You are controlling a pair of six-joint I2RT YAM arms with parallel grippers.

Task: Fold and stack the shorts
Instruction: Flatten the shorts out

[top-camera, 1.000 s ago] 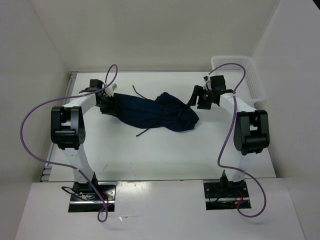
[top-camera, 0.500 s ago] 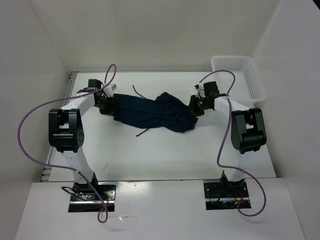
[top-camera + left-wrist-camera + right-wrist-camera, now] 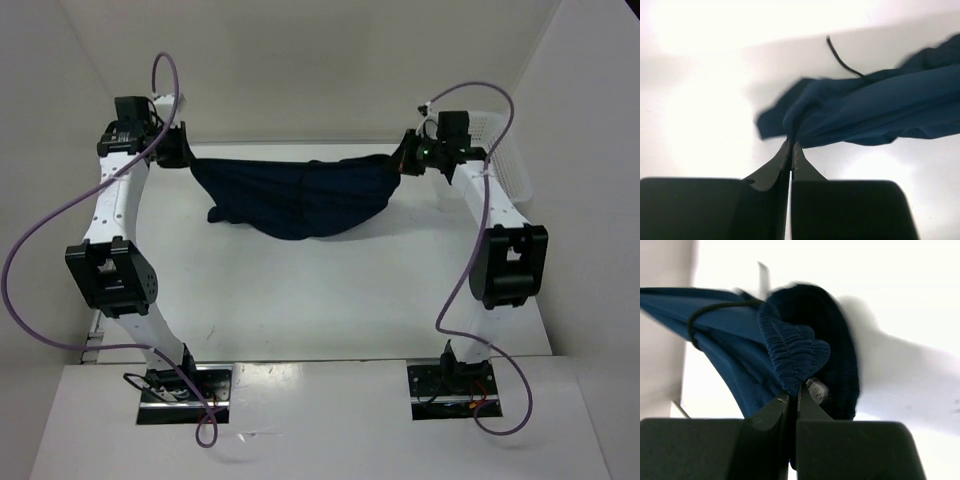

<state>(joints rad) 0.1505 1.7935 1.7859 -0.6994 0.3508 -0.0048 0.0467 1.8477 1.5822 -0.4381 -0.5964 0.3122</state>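
Note:
The dark navy shorts (image 3: 300, 197) hang stretched between both arms above the table, sagging in the middle. My left gripper (image 3: 186, 156) is shut on the left end of the fabric; in the left wrist view the shorts (image 3: 875, 112) run off to the right from my pinched left gripper (image 3: 791, 146), with a thin drawstring (image 3: 840, 59) sticking up. My right gripper (image 3: 404, 163) is shut on the gathered elastic waistband (image 3: 795, 355) just above my right gripper (image 3: 793, 390), beside a small white tag (image 3: 817, 391).
A white mesh basket (image 3: 505, 155) stands at the back right corner, partly behind the right arm. White walls close in on the left, right and back. Purple cables loop off both arms.
Both grippers closed on the ends of the shorts and rose up and apart. The shorts went from a bunched heap on the table to hanging stretched between them.

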